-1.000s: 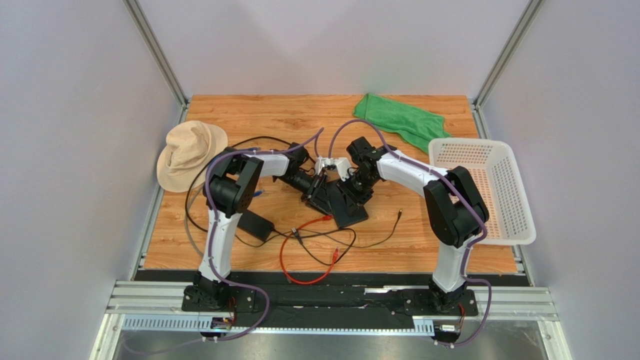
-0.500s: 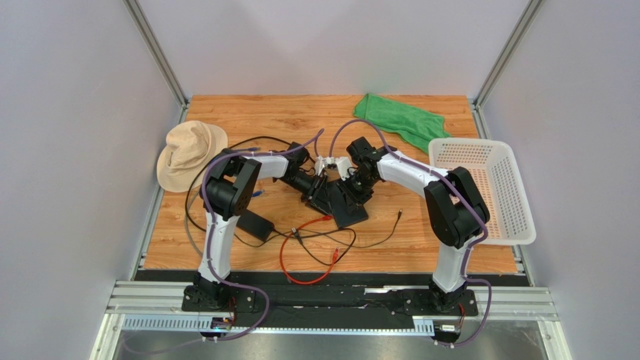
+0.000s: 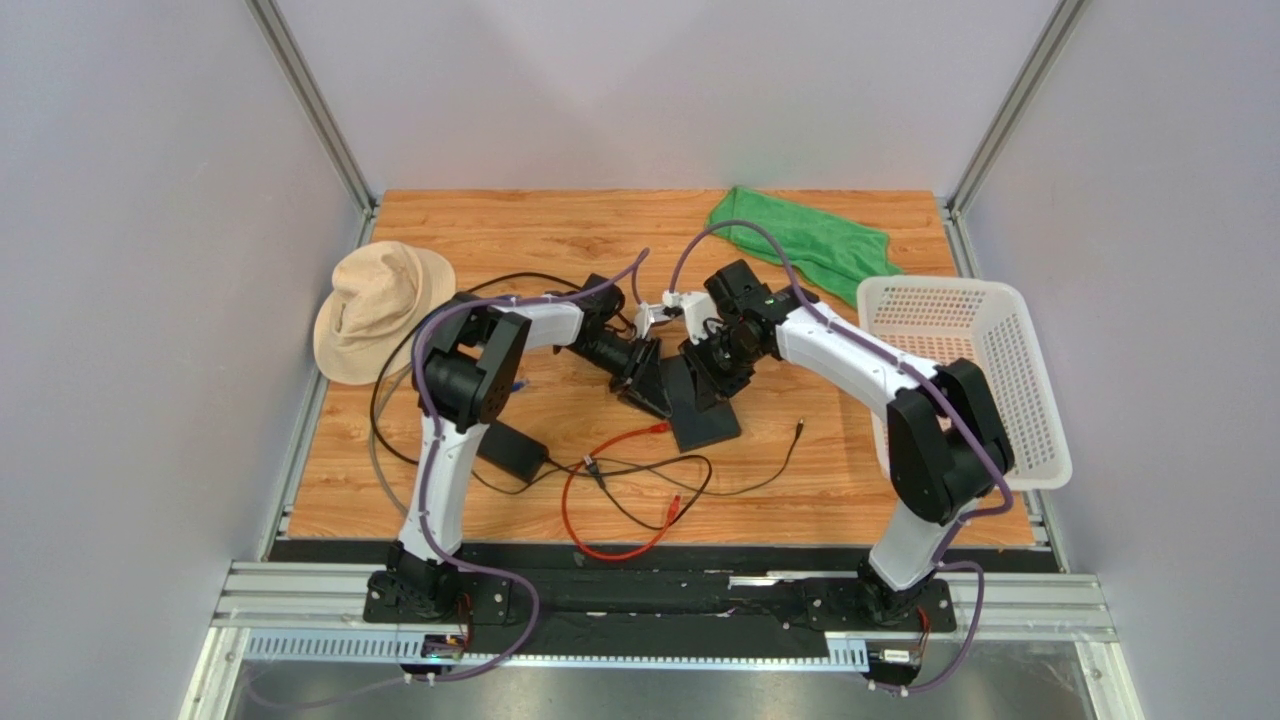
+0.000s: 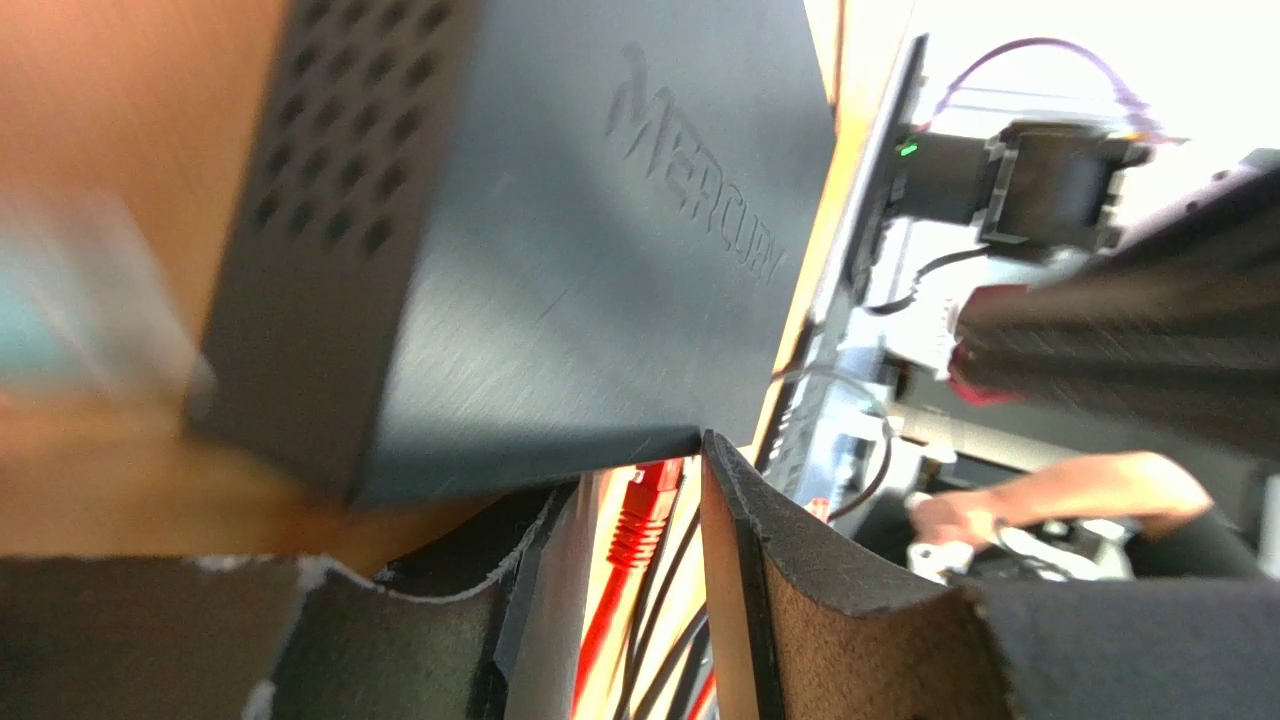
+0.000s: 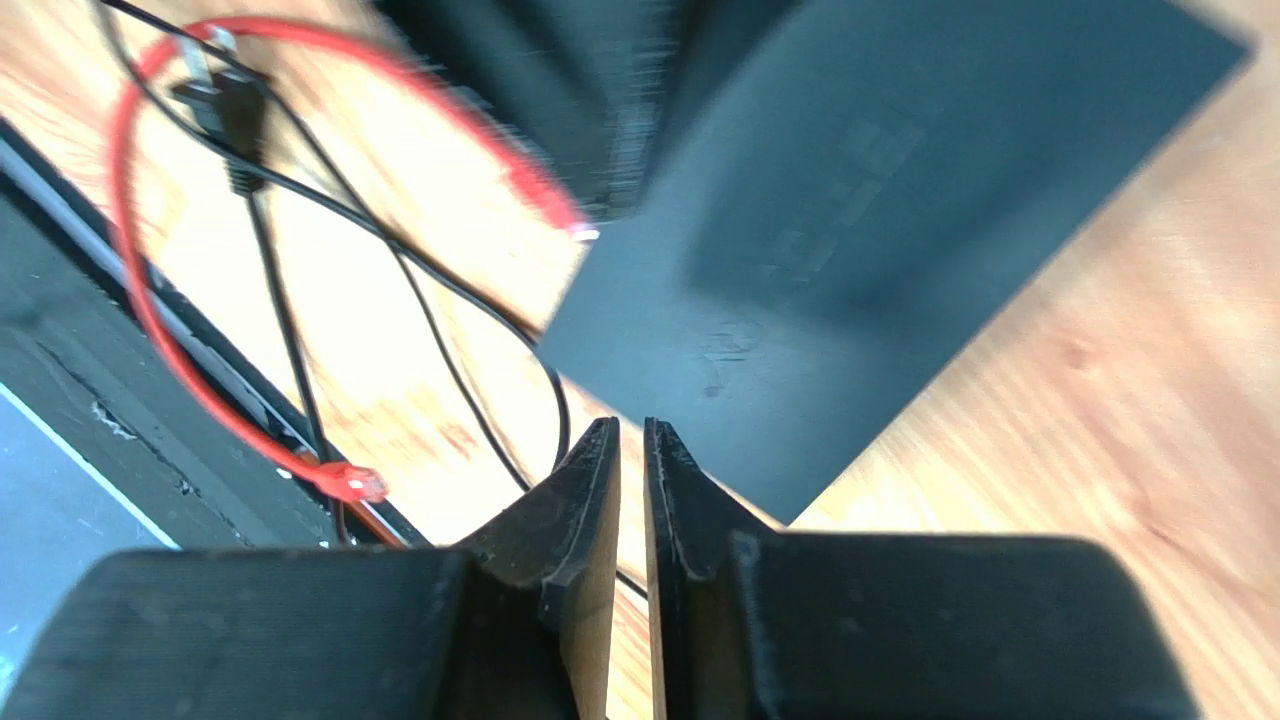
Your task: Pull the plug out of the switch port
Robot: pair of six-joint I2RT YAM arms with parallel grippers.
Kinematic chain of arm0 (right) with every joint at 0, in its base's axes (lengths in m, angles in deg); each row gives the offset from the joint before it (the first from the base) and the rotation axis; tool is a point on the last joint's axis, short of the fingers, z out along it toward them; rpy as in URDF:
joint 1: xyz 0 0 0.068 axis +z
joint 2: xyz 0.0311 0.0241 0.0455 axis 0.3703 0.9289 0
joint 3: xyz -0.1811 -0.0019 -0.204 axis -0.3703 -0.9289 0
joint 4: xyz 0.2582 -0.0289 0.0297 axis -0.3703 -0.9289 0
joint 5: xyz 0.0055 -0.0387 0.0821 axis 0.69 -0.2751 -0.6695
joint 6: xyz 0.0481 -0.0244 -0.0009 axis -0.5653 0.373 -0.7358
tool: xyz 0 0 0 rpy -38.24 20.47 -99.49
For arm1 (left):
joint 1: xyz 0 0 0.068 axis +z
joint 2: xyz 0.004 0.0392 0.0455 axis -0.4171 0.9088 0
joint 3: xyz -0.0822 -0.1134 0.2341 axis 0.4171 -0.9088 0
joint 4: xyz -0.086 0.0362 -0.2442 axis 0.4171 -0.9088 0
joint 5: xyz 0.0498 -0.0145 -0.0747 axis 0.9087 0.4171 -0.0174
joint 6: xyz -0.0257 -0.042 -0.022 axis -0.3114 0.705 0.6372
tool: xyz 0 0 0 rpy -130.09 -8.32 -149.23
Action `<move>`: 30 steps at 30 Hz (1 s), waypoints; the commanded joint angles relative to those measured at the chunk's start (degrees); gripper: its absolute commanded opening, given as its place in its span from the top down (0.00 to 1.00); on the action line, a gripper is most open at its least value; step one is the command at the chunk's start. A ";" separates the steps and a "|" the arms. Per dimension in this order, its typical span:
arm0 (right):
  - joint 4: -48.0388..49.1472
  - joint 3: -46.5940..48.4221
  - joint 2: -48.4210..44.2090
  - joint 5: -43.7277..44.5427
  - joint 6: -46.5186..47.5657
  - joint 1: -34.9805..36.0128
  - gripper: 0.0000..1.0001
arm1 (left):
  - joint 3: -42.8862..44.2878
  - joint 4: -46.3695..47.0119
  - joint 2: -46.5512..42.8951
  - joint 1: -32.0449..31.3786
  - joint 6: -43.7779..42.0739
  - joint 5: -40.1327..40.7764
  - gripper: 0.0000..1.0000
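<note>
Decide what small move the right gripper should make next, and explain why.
Probably open the right gripper and bring it to the red plug at the edge of the black box. Its jaws stand nearly together with nothing between them, and they hang apart from the plug.

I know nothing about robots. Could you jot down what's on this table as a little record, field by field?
Table: wooden
Black box: middle of the table, between both hands
Left hand: fingers apart at the box's corner; grip unclear
Right hand: fingers nearly together, nothing between them
Red plug: by that corner; plugged in or not, cannot tell
Around: tan hat on the left, green cloth at the far side, white basket on the right
</note>
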 commanded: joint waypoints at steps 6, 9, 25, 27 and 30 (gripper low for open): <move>0.54 -4.64 -6.60 2.90 3.10 -0.15 0.84 | 1.64 1.61 -0.19 -0.35 2.85 4.68 0.52; 1.59 -6.05 -6.17 3.96 3.63 -0.24 0.84 | -2.60 4.07 -4.33 -0.26 2.32 6.10 0.51; 4.32 -4.56 1.04 4.22 5.30 -0.23 0.84 | -0.59 0.56 0.76 -3.51 -2.07 5.57 0.55; 4.41 -4.65 1.39 4.31 5.48 -0.24 0.84 | 0.12 0.30 1.64 -3.78 -2.25 4.95 0.56; 4.58 -4.92 1.57 4.23 5.39 -0.15 0.84 | 0.21 0.38 1.82 -3.87 -2.34 4.86 0.57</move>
